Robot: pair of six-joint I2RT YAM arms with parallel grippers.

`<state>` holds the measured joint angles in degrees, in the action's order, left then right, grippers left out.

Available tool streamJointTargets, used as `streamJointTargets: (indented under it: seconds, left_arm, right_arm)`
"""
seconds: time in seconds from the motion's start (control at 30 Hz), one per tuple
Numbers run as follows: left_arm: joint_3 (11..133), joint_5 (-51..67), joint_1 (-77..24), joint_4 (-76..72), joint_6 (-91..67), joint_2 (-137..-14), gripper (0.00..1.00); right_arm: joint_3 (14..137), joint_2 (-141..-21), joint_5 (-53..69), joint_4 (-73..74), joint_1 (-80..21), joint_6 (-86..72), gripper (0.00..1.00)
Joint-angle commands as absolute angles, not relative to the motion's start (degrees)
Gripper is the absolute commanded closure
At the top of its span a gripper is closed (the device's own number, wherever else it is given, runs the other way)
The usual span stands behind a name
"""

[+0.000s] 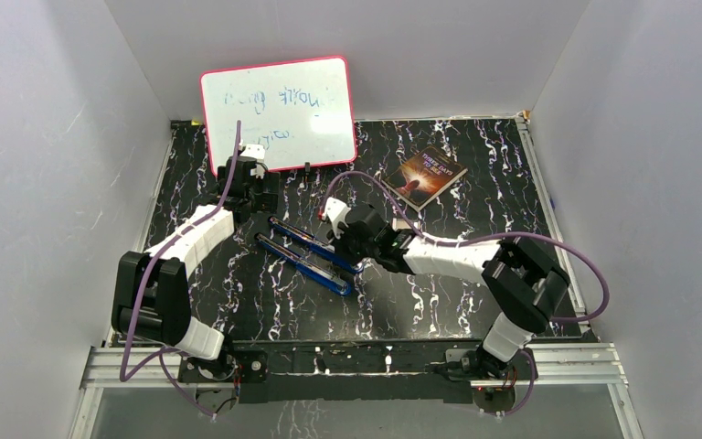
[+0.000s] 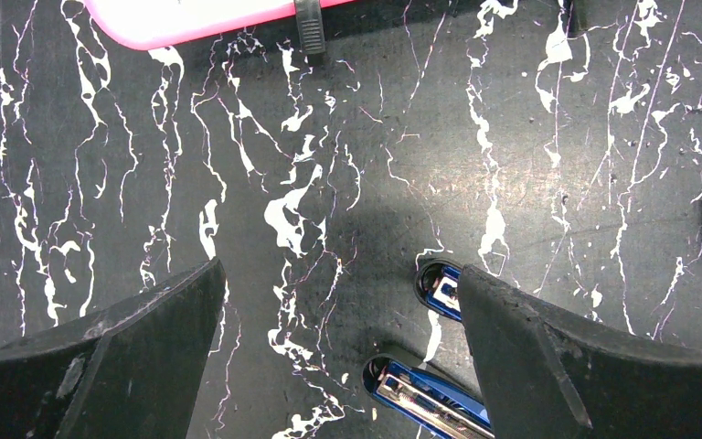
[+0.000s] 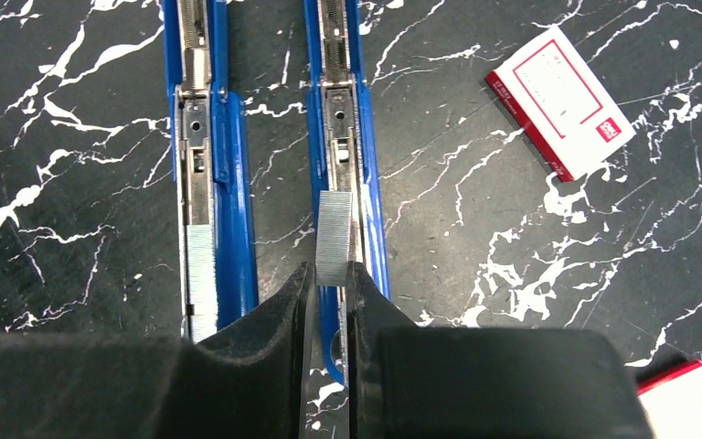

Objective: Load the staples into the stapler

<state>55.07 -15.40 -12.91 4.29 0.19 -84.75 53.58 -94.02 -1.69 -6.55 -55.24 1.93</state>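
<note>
**Staple strip at the channel, not yet seated**

Two blue stapler channels lie open side by side on the black marbled counter (image 1: 402, 311). I cannot tell whether they are two staplers or parts of one.

In the right wrist view, the right end effector (image 3: 329, 274) has its fingers nearly together and pinches the near end of a strip of staples (image 3: 334, 233). The strip sits over the right-hand channel (image 3: 366, 183), roughly in line with it. I cannot tell whether its far end touches the metal track or hangs just above it. It does not look dropped in between the side walls.

The left-hand channel (image 3: 234, 183) carries a second strip (image 3: 200, 274), lying flat in its track.

The left end effector (image 2: 338, 274) is spread fully wide and holds nothing. It hovers over the counter just beside the far tips of the two channels.

Elsewhere there is a white box with a red label (image 3: 562, 101) to the right of the channels. A pink-framed whiteboard (image 1: 279, 110) is propped at the back, and a book (image 1: 430, 174) lies well apart.

Progress, as a judgement: the strip is picked up and brought to the stapler, and one channel looks loaded. What is left is to square the held strip to the track, lower it in, let go and close up. I put the task past halfway, with the fiddly alignment yet to do.
</note>
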Motion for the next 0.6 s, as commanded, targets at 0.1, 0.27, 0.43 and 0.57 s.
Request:
streamJointTargets:
  seconds: [0.1,0.27,0.43,0.57]
  left_arm:
    - [54.9,-14.9,-12.6,3.7,-0.1,-81.9,0.02]
    - [54.9,-14.9,-12.7,3.7,-0.2,-81.9,0.02]
    - [54.9,-14.9,-12.7,3.6,-0.2,-81.9,0.02]
    - [54.9,-14.8,-12.6,3.6,-0.2,-81.9,0.02]
  right_arm:
    - [57.2,-94.6,0.0,-5.1,-53.1,2.0,1.00]
    - [58.1,-95.9,1.7,-4.7,-52.9,1.9,1.00]
    - [58.4,-96.8,1.9,-4.1,-52.7,1.9,1.00]
    - [58.2,-97.0,2.2,-3.7,-52.8,1.5,1.00]
